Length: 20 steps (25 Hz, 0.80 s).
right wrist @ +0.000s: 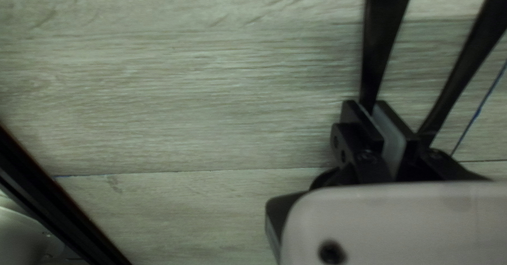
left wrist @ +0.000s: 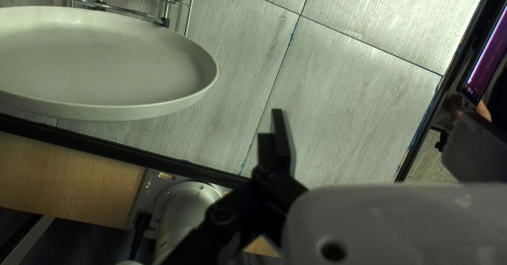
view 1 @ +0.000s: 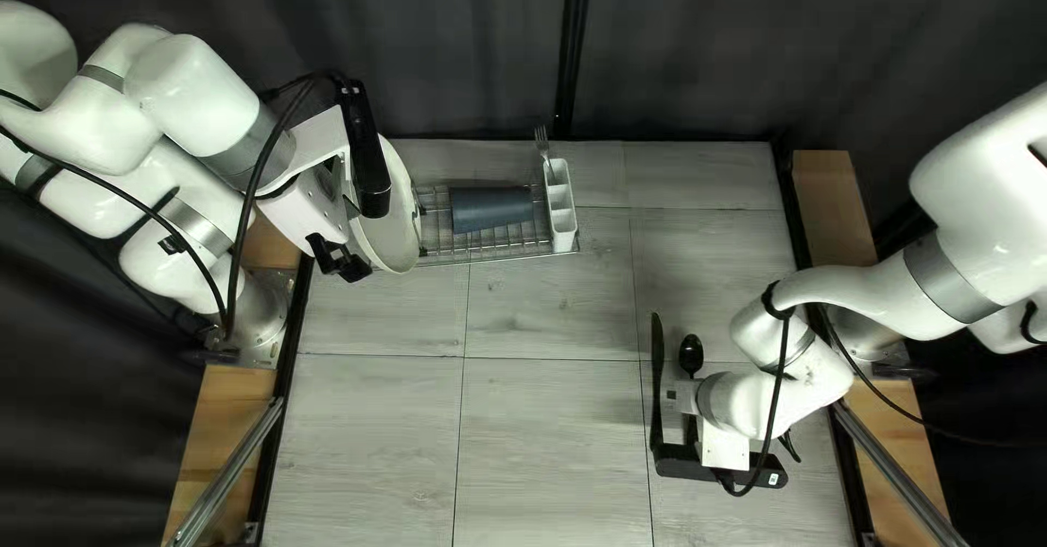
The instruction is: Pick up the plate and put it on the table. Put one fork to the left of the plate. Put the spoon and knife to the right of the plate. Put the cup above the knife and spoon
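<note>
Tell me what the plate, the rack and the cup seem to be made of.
Plate: smooth, pale, satin-matte; ceramic or hard plastic, the look doesn't settle it.
Rack: probably polished metal, from its thin, shiny, silvery wires.
Cup: matte blue-grey without bright highlights; perhaps plastic, though coated metal or ceramic is possible.

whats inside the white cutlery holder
A fork stands in the far end of the white holder, tines up; the lower end of its handle is hidden inside.
</note>
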Motion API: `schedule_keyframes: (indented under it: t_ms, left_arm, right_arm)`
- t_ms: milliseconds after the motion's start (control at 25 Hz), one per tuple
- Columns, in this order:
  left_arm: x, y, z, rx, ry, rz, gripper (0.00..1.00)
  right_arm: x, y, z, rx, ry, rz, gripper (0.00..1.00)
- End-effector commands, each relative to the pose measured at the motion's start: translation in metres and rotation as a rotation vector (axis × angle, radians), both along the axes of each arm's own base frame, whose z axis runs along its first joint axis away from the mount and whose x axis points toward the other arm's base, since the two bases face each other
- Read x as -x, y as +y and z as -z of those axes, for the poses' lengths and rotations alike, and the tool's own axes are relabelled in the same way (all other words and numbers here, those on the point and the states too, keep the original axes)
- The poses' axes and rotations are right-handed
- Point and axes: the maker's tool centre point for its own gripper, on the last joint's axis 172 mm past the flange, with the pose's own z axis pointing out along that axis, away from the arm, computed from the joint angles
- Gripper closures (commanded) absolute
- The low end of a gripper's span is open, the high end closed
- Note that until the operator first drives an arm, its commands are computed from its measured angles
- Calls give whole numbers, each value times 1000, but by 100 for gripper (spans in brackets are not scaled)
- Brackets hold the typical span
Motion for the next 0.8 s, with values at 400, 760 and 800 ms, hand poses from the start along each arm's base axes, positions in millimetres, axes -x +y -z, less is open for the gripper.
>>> schedule_keyframes:
  t_ms: [400,760,800]
  left_arm:
    - [0,0,0,0,0,0,0]
    - [0,0,0,0,0,0,0]
    - [0,0,0,0,0,0,0]
  right_arm:
    - [-51,-118,-135,-4,-28,367,0]
    - [-58,-147,-144,-47,-14,467,0]
    - [-58,-147,-144,-47,-14,467,0]
